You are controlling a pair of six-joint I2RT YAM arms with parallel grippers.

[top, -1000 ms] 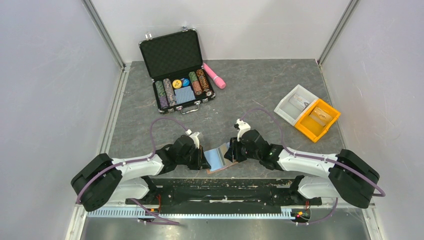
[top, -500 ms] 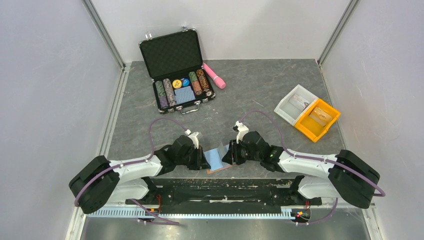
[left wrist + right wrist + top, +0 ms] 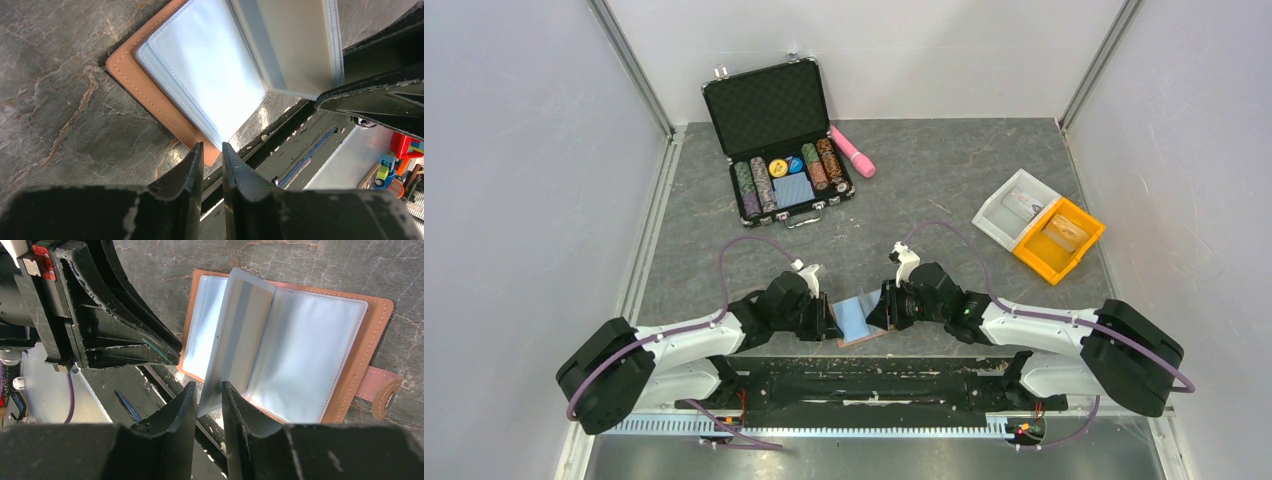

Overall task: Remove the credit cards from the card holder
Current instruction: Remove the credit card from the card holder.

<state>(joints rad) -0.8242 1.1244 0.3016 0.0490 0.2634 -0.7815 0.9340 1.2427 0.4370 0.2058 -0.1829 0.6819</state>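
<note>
Guessing it's early: holder (image 3: 854,318) open at table's (image 3: 944,190) near edge, right gripper (image 3: 209,386) part open at a raised sleeve (image 3: 240,330), left gripper (image 3: 212,146) narrow at the corner, grip unclear. No cards out.

A grey, marble-veined tabletop (image 3: 944,190), evenly lit, is enclosed by plain white panels, a back panel (image 3: 874,50) behind it, a left panel (image 3: 524,150) and a right panel (image 3: 1194,130) at its sides, with metal posts (image 3: 629,65) rising from its two far corners.
</note>
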